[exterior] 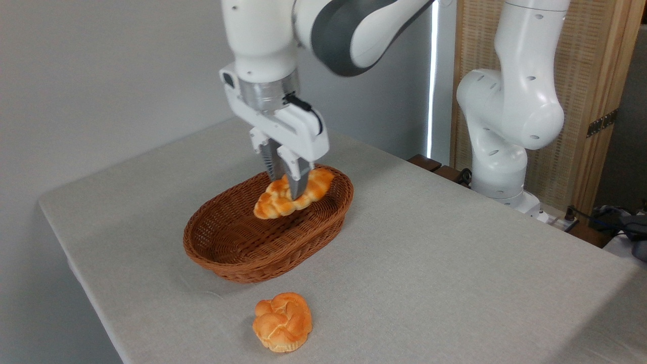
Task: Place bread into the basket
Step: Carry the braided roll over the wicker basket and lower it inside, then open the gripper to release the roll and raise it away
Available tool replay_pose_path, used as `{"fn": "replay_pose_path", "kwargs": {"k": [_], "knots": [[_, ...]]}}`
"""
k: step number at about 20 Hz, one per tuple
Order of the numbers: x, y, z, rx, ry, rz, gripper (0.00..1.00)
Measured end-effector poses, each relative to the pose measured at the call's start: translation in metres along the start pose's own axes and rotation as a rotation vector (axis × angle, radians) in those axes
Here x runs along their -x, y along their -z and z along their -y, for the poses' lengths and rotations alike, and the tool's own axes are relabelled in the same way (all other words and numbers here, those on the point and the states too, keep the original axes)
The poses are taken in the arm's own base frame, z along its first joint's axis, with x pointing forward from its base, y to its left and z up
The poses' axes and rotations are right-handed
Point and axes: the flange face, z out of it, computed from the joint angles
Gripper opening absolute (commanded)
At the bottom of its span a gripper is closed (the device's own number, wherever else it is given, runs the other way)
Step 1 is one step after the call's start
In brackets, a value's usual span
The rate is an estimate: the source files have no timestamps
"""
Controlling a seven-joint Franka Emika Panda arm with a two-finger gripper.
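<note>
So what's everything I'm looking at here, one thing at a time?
braided loaf: one, golden-orange, held over the far half of the basket; whether it touches the basket floor cannot be told
basket: one, reddish-brown wicker, oval, middle of the table
round bun: one, orange, on the table in front of the basket, apart from it
table: one, covered in pale grey cloth
wall: plain grey, behind and to the left
wooden panel: one, light brown, back right
cables and dark items: several, at the right edge, too unclear to name
robot arm: one, white with grey joints, base at the back right
pincer: one, white with grey fingers, pointing down, closed on the braided loaf
</note>
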Motion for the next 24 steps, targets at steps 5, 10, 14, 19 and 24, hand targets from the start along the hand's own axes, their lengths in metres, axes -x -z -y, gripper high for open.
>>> {"fn": "replay_pose_path", "kwargs": {"k": [5,10,14,19,24], "knots": [[-0.024,-0.033,-0.014,-0.005,-0.011,0.037,0.7],[-0.026,-0.035,-0.013,-0.02,-0.02,0.051,0.85],[-0.026,-0.037,-0.013,-0.047,-0.039,0.07,0.98],[-0.027,-0.039,-0.015,-0.066,-0.054,0.085,1.0],[-0.027,-0.038,-0.015,-0.066,-0.054,0.084,1.0]]}}
